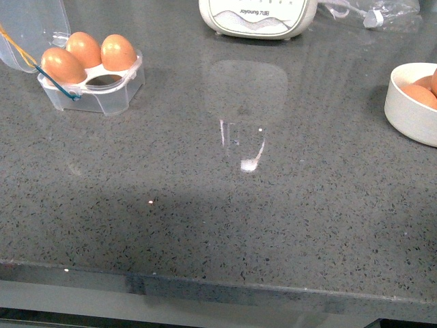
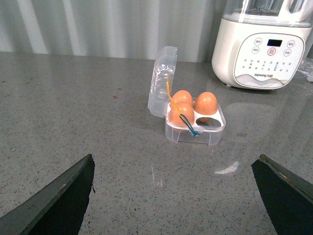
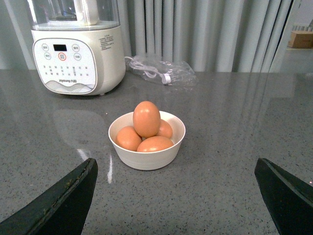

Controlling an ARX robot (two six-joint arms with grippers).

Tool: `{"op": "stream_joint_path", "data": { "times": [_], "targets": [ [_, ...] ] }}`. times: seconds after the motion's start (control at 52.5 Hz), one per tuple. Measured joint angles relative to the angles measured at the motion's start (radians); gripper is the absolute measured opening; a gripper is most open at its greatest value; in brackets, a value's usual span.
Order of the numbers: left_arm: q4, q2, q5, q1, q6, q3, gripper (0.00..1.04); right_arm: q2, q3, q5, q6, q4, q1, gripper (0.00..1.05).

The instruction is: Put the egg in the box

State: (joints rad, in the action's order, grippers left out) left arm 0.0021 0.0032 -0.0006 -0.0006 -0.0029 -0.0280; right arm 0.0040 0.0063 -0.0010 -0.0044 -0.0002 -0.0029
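Note:
The clear egg box stands at the far left of the counter with its lid open. It holds three brown eggs and one cup is empty; it also shows in the left wrist view. Several more brown eggs lie in a white bowl; the top egg stands upright on the others. The bowl shows at the right edge of the front view. My left gripper is open and empty, some way short of the box. My right gripper is open and empty, short of the bowl. Neither arm shows in the front view.
A white Joyoung blender base stands at the back middle of the grey counter. A clear plastic bag with a cable lies behind the bowl. The counter's front edge runs along the bottom of the front view.

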Motion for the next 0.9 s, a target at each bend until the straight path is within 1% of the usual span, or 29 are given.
{"op": "stream_joint_path", "data": {
  "times": [0.896],
  "targets": [
    [0.0,0.0,0.0,0.0,0.0,0.0,0.98,0.0,0.0,0.0,0.0,0.0,0.0,0.97]
  ]
}}
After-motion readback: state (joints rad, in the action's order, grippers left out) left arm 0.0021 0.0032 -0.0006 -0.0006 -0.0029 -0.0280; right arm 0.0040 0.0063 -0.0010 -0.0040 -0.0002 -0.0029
